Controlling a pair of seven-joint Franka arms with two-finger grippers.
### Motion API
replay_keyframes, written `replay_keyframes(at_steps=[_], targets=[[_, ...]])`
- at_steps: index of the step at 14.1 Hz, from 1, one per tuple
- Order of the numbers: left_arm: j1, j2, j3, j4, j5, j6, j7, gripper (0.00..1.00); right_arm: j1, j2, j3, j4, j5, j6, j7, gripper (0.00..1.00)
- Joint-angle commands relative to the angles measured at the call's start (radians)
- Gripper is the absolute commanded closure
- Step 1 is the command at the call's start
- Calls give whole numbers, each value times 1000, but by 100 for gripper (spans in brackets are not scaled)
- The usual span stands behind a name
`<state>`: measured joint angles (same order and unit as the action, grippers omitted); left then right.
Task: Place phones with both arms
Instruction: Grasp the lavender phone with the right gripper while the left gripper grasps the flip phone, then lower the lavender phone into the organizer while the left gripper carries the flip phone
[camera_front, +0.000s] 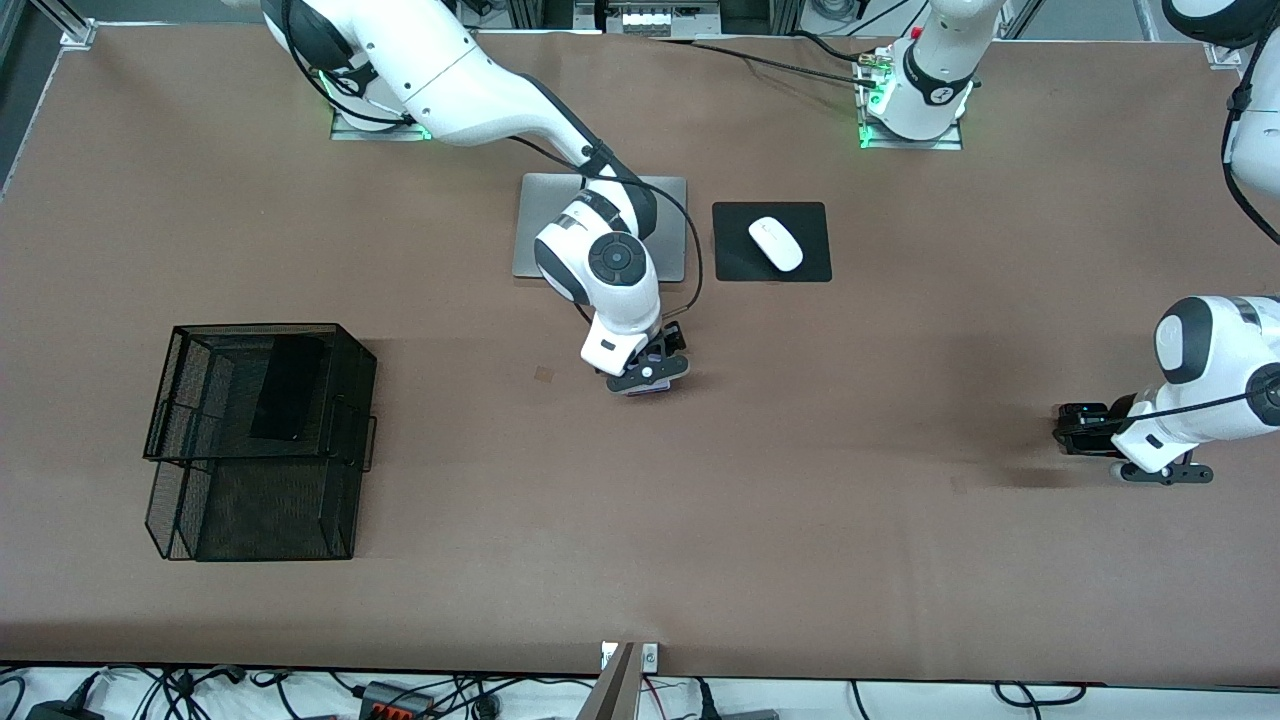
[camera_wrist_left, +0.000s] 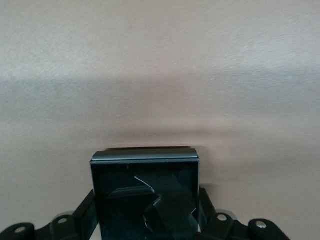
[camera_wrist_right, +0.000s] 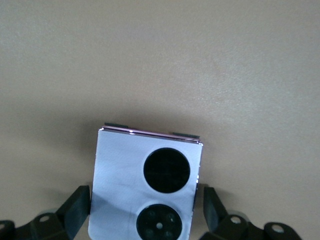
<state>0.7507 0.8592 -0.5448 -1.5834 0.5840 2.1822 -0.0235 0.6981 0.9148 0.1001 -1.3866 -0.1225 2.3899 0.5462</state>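
Lilac-white phone (camera_wrist_right: 145, 182) with 2 round black lenses sits between the right gripper (camera_front: 648, 375) fingers, which are open at its sides, low over the bare middle of the table (camera_front: 800, 500), just nearer the camera than the laptop (camera_front: 545, 225). Left gripper (camera_front: 1085, 428) clamps the small black phone (camera_wrist_left: 145, 192) at the left arm's end. Slim black phone (camera_front: 288, 388) lies in the upper mesh tray (camera_front: 355, 380).

Left arm's fingers (camera_wrist_right: 80, 207) (camera_wrist_left: 82, 212) closed, right arm's open, both low.
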Motion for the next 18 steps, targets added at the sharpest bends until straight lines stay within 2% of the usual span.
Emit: replay_keyframes(at_steps=[1, 4, 7, 8, 11, 14, 16, 18], targets=[[18, -29, -84, 42, 7, -140, 19, 75, 14, 10, -8, 8, -14, 9, 20, 1], [13, -29, -150, 112, 7, -286, 11, 75, 15, 9, -8, 8, -20, 9, 18, 18], [16, -29, -219, 129, -4, -376, 5, 75, 18, 3, -8, 6, -45, 0, 15, 64], [15, -29, -234, 144, -39, -400, 4, 75, 17, -4, -11, 6, -45, -9, 14, 73], [15, -29, -312, 148, -127, -464, 2, 75, 0, -91, -45, 9, -34, -101, 23, 77], [-23, -25, -405, 146, -153, -495, -65, 75, -95, -250, -48, 1, -32, -323, 34, 77], [-109, -23, -414, 145, -155, -496, -178, 75, -173, -321, -46, -6, -32, -431, 18, 77], [-245, -16, -416, 146, -155, -486, -309, 75, -251, -365, -46, -17, -32, -500, -4, 77]])
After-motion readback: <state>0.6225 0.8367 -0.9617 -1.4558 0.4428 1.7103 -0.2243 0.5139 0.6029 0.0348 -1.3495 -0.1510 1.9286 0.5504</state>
